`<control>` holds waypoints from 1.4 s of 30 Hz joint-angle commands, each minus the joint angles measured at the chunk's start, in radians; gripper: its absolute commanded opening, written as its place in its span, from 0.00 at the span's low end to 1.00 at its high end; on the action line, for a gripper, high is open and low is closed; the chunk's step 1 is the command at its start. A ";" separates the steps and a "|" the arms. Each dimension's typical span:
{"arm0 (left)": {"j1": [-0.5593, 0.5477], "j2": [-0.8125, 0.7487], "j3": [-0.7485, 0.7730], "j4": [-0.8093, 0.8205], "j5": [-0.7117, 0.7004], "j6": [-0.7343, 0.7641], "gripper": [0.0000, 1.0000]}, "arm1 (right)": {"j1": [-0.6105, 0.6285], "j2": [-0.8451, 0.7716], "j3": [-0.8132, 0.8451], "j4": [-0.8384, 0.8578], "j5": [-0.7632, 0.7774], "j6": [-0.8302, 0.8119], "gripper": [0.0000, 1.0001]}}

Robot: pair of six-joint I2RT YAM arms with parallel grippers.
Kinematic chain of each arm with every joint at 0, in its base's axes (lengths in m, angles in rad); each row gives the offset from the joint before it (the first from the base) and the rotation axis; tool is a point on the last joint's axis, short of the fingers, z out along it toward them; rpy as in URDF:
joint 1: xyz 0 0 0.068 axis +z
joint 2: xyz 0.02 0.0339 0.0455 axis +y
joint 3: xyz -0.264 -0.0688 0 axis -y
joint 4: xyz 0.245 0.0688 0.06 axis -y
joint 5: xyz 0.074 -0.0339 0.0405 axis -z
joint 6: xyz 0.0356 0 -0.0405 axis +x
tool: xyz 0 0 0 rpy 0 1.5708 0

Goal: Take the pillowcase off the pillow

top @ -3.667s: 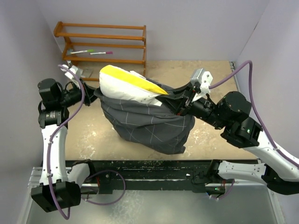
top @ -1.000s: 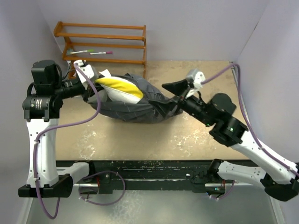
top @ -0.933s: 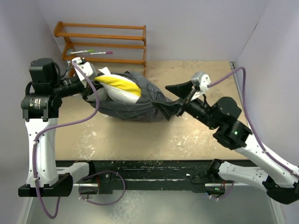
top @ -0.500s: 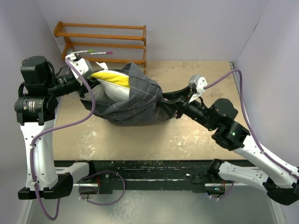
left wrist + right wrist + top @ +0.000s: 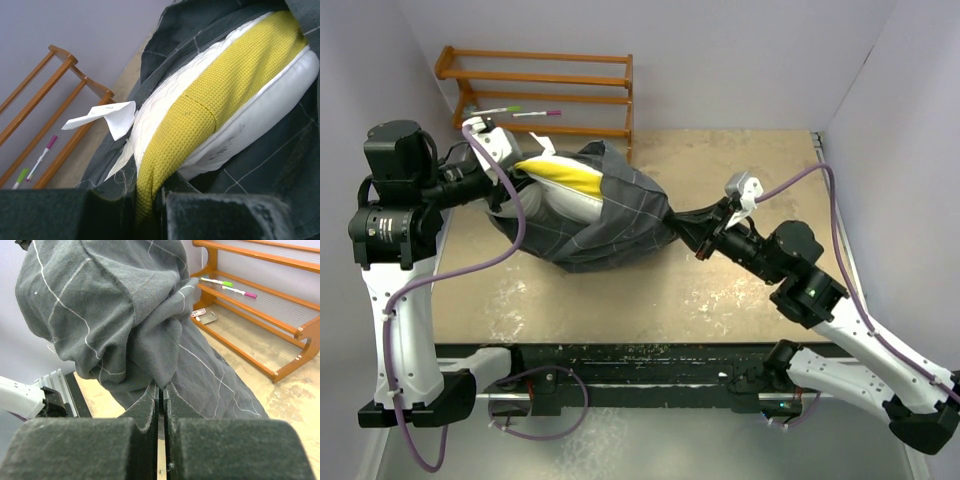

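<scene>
Just in front of the wooden rack we see the pillow mostly sheathed in the pillowcase. Only its cream end and yellow patch show at the cloth's open mouth, which faces the rack's left end. There the left gripper meets the bundle. In its wrist view the left gripper has its jaws drawn close on the pillow's yellow edge, with dark cloth beside them and a white tag sticking out rackward. Past the rack's right end, the right gripper holds the case's closed end. In its wrist view the right gripper has its jaws clenched on a gathered fold of the pillowcase, the cloth bunching above them. We cannot tell whether the bundle rests on the table.
</scene>
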 commanded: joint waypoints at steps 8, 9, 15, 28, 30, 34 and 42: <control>0.007 -0.001 0.135 0.097 0.048 0.039 0.00 | -0.197 -0.040 -0.088 -0.047 -0.045 0.019 0.02; 0.007 -0.001 0.137 0.091 0.047 0.047 0.00 | -0.227 -0.042 -0.086 -0.052 -0.072 0.024 0.03; 0.006 0.001 0.144 0.090 0.047 0.052 0.00 | -0.325 0.008 -0.091 -0.033 -0.203 0.074 0.03; 0.007 0.024 0.160 0.119 0.023 0.035 0.00 | -0.333 -0.079 -0.103 -0.080 -0.645 -0.046 0.57; 0.007 0.028 0.158 0.126 0.022 0.035 0.00 | -0.334 -0.094 -0.088 -0.172 -0.664 -0.096 0.58; 0.007 0.032 0.163 0.141 0.032 0.020 0.00 | -0.333 -0.121 -0.098 -0.192 -0.691 -0.121 0.59; 0.007 0.036 0.182 0.129 0.044 0.009 0.00 | -0.333 0.045 0.027 -0.112 -0.585 -0.184 0.55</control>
